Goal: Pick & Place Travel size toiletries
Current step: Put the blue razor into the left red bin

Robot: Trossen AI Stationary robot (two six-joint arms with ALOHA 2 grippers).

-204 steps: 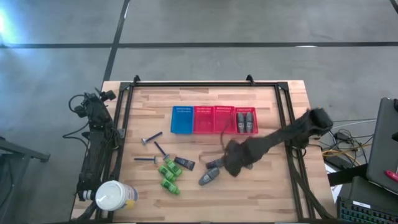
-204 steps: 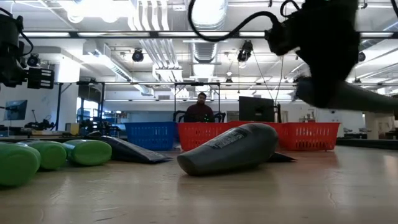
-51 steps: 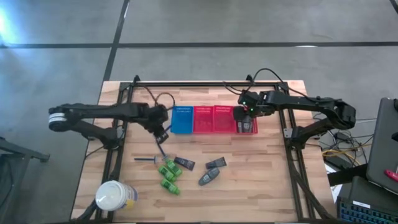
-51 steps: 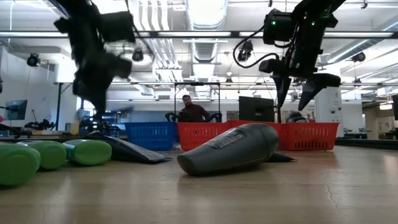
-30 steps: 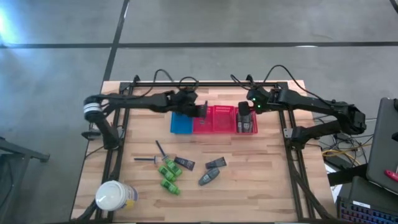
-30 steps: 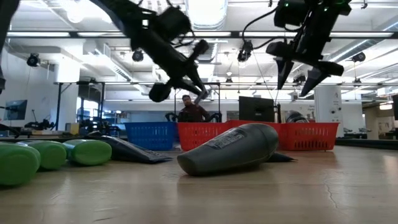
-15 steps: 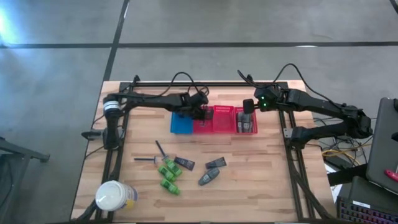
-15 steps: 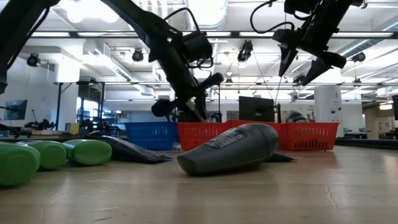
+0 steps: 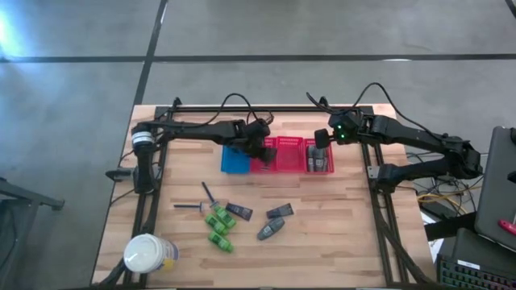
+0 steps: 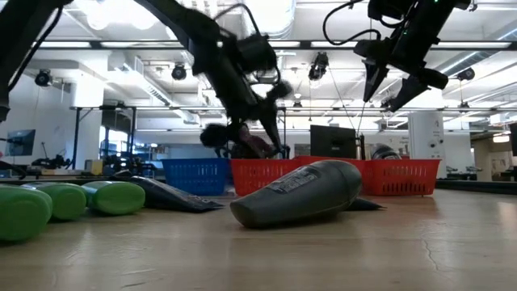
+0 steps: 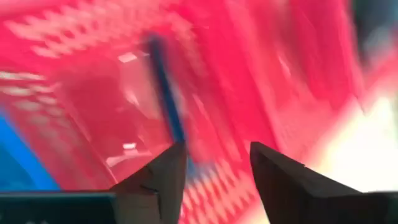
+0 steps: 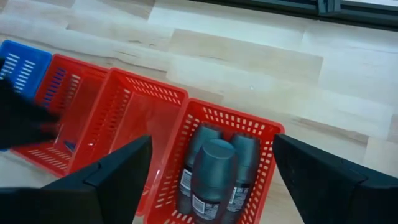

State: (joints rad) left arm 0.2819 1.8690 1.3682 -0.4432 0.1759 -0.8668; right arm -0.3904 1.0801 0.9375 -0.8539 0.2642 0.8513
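My left gripper (image 9: 263, 150) hangs open over the leftmost red basket (image 9: 263, 164). In the left wrist view a thin dark-blue razor (image 11: 165, 93) shows blurred inside that basket, just past my open fingers (image 11: 217, 158). My right gripper (image 9: 321, 138) is wide open above the rightmost red basket (image 12: 261, 130), which holds three grey oval containers (image 12: 211, 171). On the table's near half lie two razors (image 9: 201, 200), green bottles (image 9: 218, 227), two dark tubes (image 9: 239, 212) and a grey container (image 9: 270, 230).
A blue basket (image 9: 235, 157) stands left of the three red ones in a row at the table's far middle. A large white jar (image 9: 149, 254) stands at the near left corner. A black frame (image 9: 266, 109) runs round the table's edges. A person (image 10: 250, 145) sits far behind.
My left gripper has gone toward the table's right edge, from the table's left edge to over the leftmost red basket, tipping as it went. My right gripper has risen from over the table's near half to above the rightmost basket.
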